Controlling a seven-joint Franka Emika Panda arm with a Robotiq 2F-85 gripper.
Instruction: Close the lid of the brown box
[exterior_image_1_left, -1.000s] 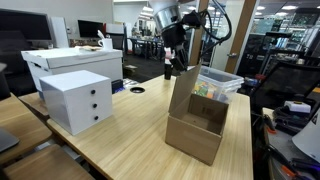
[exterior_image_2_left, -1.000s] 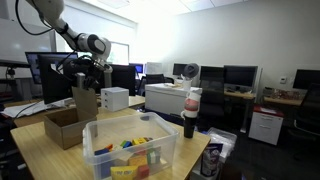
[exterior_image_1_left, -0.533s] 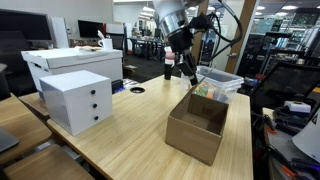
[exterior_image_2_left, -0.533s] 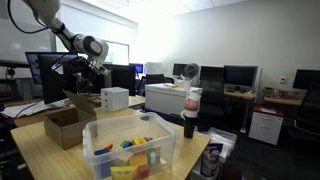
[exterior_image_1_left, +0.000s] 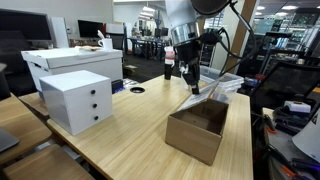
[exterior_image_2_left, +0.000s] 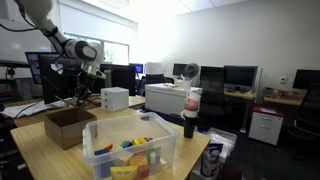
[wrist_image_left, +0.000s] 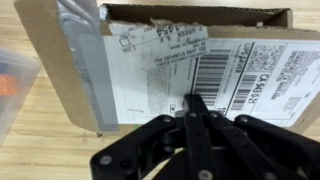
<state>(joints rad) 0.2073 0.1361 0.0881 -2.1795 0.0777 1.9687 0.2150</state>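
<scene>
One lid (exterior_image_1_left: 213, 91) slants above the brown box (exterior_image_1_left: 197, 136), label facing claw (exterior_image_1_left: 192, 84).

The brown lid (wrist_image_left: 68, 70) carries a white label (wrist_image_left: 205, 62) with black barcode stripes and grey tape (wrist_image_left: 80, 22). The claw (wrist_image_left: 194, 100) is black and the counter (wrist_image_left: 40, 150) is pale wood-grain.

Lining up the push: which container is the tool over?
The brown box: cardboard, its labelled lid beneath the tool. Not the clear bin or white drawers.
</scene>
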